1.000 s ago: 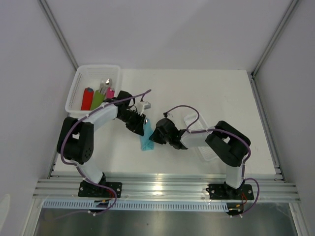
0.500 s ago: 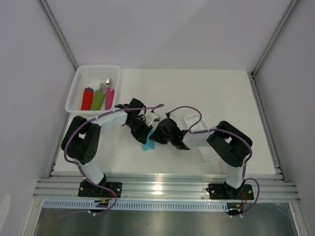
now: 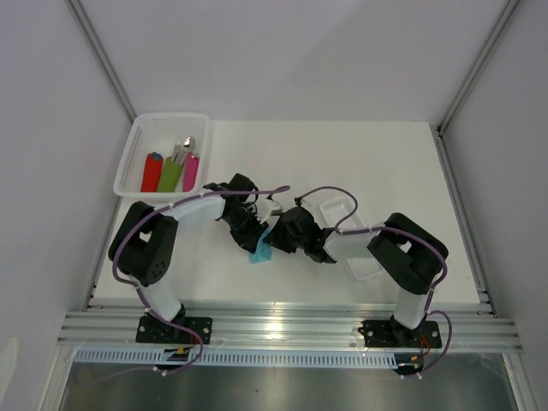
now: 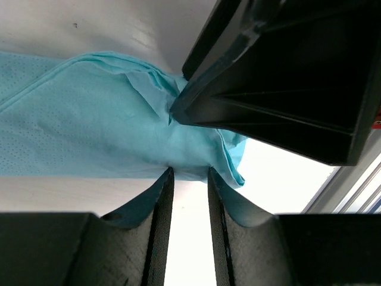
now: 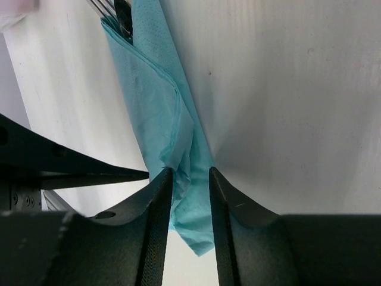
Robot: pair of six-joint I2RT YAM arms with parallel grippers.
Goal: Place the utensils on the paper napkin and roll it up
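White panels [image 3: 282, 60] closed in the table [image 3: 385, 163] at the back and both sides. Its bare white top looked smooth, so paper would probably slide on it rather than catch. A white basket [image 3: 128, 163] sat at the far left corner and a clear tray [image 3: 338, 208] lay toward the right, both apart from the work.

Near the front middle lay the paper napkin [image 4: 89, 131], folded on the table into a long, narrow bundle. The left gripper [image 4: 189, 173] had its fingertips close together, at the bundle's edge but not gripping it. The napkin also ran between the fingers of the right gripper [image 5: 189, 171], but whether they pressed it or stood slack could not be told.

The sheet looked thin, soft and easily torn, so it was best held across its full thickness near one end. The utensils [image 5: 119, 15] poked from the other end. They were stiff and slick, and likely heavy enough to slip out if the bundle tipped.
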